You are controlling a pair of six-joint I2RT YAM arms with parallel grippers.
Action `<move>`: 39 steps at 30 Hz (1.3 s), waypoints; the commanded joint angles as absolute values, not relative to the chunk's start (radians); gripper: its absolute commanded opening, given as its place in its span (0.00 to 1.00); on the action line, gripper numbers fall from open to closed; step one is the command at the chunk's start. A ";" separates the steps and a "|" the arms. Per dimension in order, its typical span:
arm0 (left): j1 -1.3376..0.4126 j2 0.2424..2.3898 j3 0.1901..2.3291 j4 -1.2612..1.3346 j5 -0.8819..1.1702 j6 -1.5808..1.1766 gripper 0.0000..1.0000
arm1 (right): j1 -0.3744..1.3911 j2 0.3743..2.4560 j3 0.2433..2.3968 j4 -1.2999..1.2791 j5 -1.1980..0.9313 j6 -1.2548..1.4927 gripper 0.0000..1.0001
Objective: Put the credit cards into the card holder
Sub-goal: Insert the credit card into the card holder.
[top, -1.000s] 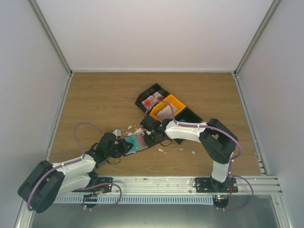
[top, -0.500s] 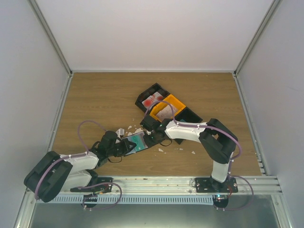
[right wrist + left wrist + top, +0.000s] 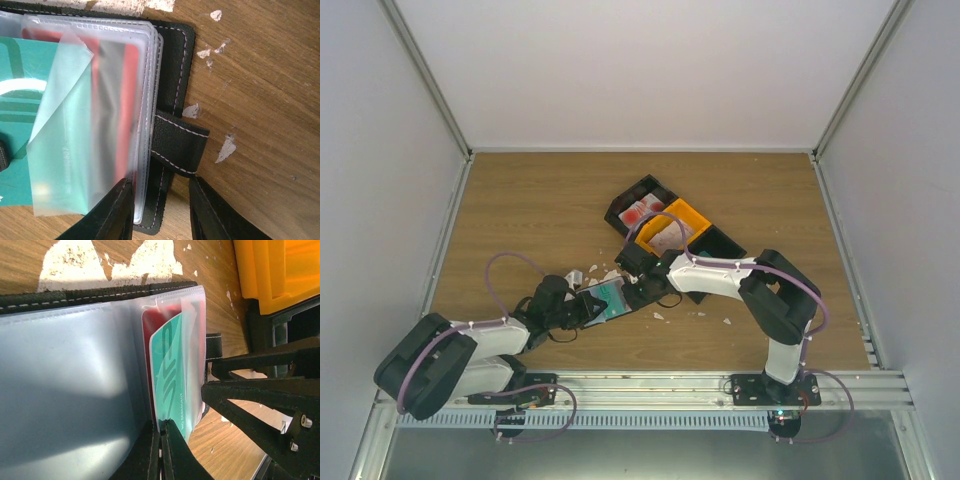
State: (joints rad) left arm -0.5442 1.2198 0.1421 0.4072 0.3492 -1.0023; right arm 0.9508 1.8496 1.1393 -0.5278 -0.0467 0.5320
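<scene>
Pinching the near edge of a teal card (image 3: 170, 385), the left end effector (image 3: 160, 452) is closed, its two fingers pressed together on the plastic with barely a slit between them. The teal card lies partly inside the card holder (image 3: 100, 294), a black stitched wallet spread open and flat on the tabletop (image 3: 260, 100) near the front, between the two arms. The card's far part is tucked under a clear sleeve (image 3: 65, 125) whose loose corner folds over it, while the near part sticks out toward the left arm. A red card (image 3: 148, 335) sits in the pocket just beneath and shows along the teal card's side.

On the holder's opposite side the right end effector (image 3: 158, 200) is open. One finger is over the stacked sleeve edges and the other over bare wood, with the holder's black border between them. Whether they press down cannot be told. The clasp tab (image 3: 177, 147) juts from that border, just ahead of the fingers in the right wrist view. White paper scraps (image 3: 227, 147) dot the wood beside the tab and around the holder.

Farther back, past the right arm's wrist, three bins stand in an angled row. An orange bin (image 3: 692, 215) is in the middle, a near black bin (image 3: 720, 243) on its right, and a far black bin (image 3: 620, 206) on its left. The far black bin holds red-and-white cards (image 3: 642, 211).
</scene>
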 commanded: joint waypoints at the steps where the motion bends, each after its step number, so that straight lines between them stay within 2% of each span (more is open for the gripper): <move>1: -0.549 1.249 0.137 0.403 0.288 -1.008 0.00 | 0.958 1.896 1.124 -0.562 -0.066 0.541 0.33; 5: -0.549 1.271 0.133 0.408 0.275 -1.027 0.00 | 0.954 1.883 1.111 -0.544 -0.107 0.541 0.39; 9: -0.549 1.254 0.108 0.413 0.241 -1.064 0.00 | 0.944 1.875 1.096 -0.535 -0.130 0.544 0.39; 19: -0.549 1.155 0.076 0.351 0.182 -1.100 0.00 | 0.939 1.890 1.098 -0.541 -0.128 0.542 0.29; 30: -0.553 1.276 0.070 0.499 0.313 -1.092 0.00 | 0.937 1.891 1.100 -0.531 -0.163 0.537 0.29; 39: -0.566 1.321 0.057 0.536 0.320 -1.144 0.00 | 0.934 1.888 1.097 -0.525 -0.172 0.546 0.30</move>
